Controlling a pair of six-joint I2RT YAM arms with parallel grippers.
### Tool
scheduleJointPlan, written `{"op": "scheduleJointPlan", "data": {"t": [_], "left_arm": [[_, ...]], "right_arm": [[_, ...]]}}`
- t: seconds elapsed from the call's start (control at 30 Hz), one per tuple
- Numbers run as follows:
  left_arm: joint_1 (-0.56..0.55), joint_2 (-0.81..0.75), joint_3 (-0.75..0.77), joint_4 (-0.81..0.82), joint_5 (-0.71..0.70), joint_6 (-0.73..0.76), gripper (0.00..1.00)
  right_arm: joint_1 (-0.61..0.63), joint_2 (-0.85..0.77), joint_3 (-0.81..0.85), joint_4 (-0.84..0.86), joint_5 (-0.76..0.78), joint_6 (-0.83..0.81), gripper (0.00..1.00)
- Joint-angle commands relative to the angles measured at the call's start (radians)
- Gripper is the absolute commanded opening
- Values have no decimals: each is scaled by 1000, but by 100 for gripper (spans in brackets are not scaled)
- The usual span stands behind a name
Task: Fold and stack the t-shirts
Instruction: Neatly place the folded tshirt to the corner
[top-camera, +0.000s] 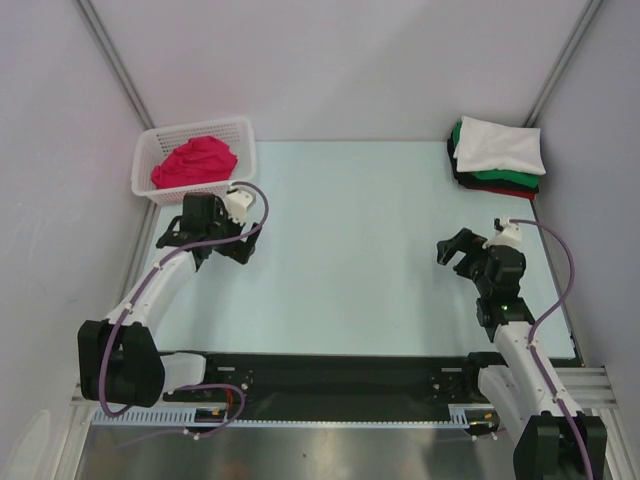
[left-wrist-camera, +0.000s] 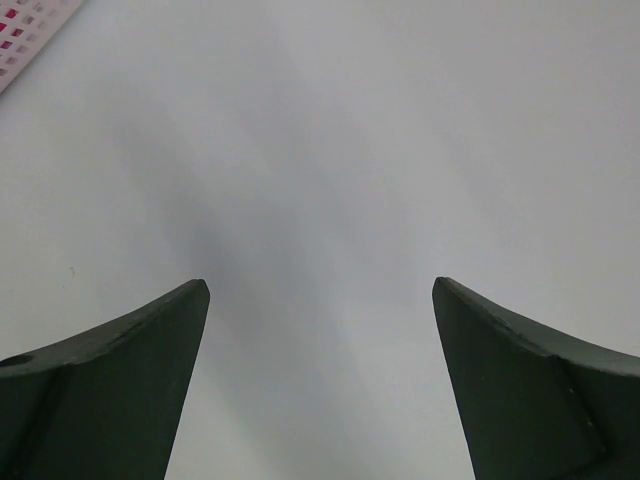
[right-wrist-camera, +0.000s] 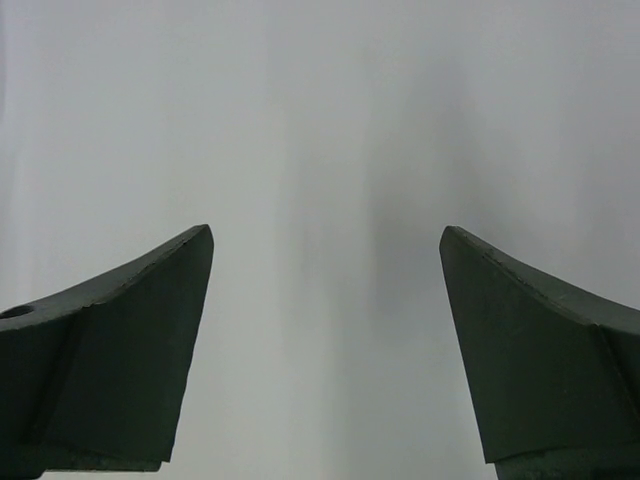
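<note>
Magenta-red t-shirt (top-camera: 195, 162) bunched in basket (top-camera: 243, 128), folded stack (top-camera: 497, 155) apart, left hand (left-wrist-camera: 320, 290), right hand (right-wrist-camera: 325, 235) spread wide

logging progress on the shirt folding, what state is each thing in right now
magenta-red t-shirt: crumpled, unfolded, lying in the basket
basket: upright, far left, holding that one shirt
white t-shirt: folded, on top of the far-right stack
green t-shirt: folded, directly under the white one
lower layers: red and dark edges only, folds hidden
left gripper: open, holding nothing
right gripper: open, holding nothing
</note>
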Motion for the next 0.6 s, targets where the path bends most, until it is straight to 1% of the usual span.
{"op": "scheduleJointPlan", "data": {"t": [0.0, 0.37, 0.57], "left_arm": [[11, -20, -17, 31, 4, -17, 100], [11, -4, -15, 11, 28, 3, 100], [14, 3, -25, 11, -1, 13, 100]], "right_arm": [[4, -41, -23, 40, 40, 12, 100], [4, -15, -43, 69, 63, 9, 100], [4, 3, -46, 89, 65, 7, 100]]}}
